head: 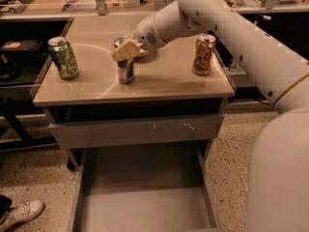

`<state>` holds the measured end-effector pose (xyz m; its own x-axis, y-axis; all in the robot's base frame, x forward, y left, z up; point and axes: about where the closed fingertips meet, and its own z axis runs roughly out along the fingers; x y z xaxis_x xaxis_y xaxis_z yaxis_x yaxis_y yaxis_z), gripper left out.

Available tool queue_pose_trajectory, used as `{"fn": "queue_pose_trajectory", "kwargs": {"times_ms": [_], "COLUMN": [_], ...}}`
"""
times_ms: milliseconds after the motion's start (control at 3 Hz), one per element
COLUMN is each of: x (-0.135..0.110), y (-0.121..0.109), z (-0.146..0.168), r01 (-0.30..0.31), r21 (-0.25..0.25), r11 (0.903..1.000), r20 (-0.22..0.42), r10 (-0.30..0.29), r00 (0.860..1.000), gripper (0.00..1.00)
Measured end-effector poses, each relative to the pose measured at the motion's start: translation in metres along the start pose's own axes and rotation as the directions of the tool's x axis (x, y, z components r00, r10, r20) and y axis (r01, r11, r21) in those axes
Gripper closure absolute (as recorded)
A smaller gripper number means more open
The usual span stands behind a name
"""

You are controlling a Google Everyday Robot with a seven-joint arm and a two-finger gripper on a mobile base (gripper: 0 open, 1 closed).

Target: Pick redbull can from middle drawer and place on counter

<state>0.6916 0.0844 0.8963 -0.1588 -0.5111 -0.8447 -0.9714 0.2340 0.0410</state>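
Redbull can (pixel 125 70) stands upright on the counter (pixel 169 79), left of center, out of the drawer. Gripper (pixel 126 52) sits right at the can, covering its middle. Cannot tell whether it clamps the can or is spread off it. White arm (pixel 231 28) comes in from 2 o'clock across the counter.

Green can (pixel 63 57) is upright at 9 o'clock of the redbull can, well apart, near the counter's left edge. Orange can (pixel 203 54) is upright at 3 o'clock, well apart, near the right edge. A faint white arc (pixel 107 62) runs on the counter between the green can and the redbull can.

Below the counter is a closed drawer with a scuffed front (pixel 135 129). At 6 o'clock of it the middle drawer (pixel 145 209) is pulled out, grey bottom showing. A white shoe (pixel 19 214) is on the floor at 8 o'clock of the view.
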Motion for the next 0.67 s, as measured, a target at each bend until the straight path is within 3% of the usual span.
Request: {"fn": "queue_pose_trajectory", "kwargs": {"times_ms": [333, 667], "x": [0.0, 0.0], "y": [0.0, 0.0], "z": [0.0001, 0.0001], "r01": [0.0, 0.0], "r21": [0.0, 0.0], "r11": [1.0, 1.0], "r20": [0.0, 0.0], "r10": [0.0, 0.0], "r00": [1.0, 1.0], "gripper": [0.11, 0.0]}}
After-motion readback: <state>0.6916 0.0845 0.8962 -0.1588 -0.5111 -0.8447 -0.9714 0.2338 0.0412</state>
